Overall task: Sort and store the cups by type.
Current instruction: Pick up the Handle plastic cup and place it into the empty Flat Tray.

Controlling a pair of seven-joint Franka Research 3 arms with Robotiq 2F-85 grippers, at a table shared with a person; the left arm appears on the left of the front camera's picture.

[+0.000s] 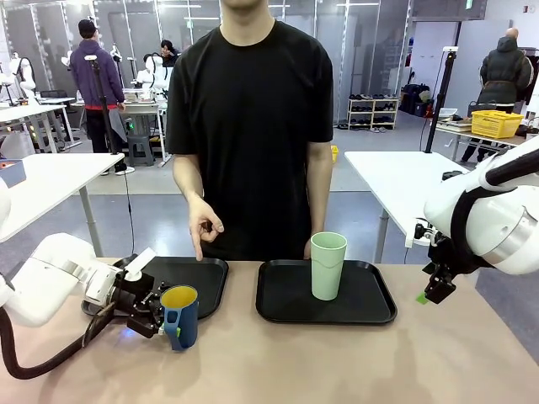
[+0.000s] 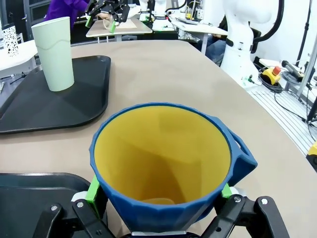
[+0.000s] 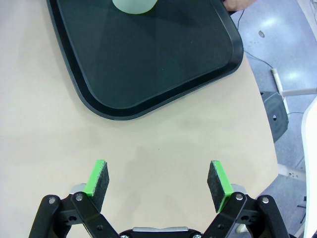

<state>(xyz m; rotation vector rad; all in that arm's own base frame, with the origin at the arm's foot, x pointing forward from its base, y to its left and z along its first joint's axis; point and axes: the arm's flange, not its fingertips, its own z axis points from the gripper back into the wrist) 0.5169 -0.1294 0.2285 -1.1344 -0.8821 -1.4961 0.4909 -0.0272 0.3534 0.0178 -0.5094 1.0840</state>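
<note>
Cups half sorted, I'd say: the mint tumbler [image 1: 328, 265] stands upright on the right tray [image 1: 370, 313], while the blue cup [image 1: 180, 316] sits clamped in the left pincer [image 1: 160, 313] just beside the left tray [image 1: 210, 278], so that one still needs storing. The right pincer [image 3: 157, 181] hangs released above bare table [image 1: 354, 362]. The person's hand [image 1: 204, 225] points downward at the left tray; whether the cup's base touches the table I can't tell

Grey floor [image 1: 152, 223], white side tables [image 1: 396, 181], shoe rack [image 1: 372, 114], yellow crate [image 1: 495, 124], glass partitions behind
</note>
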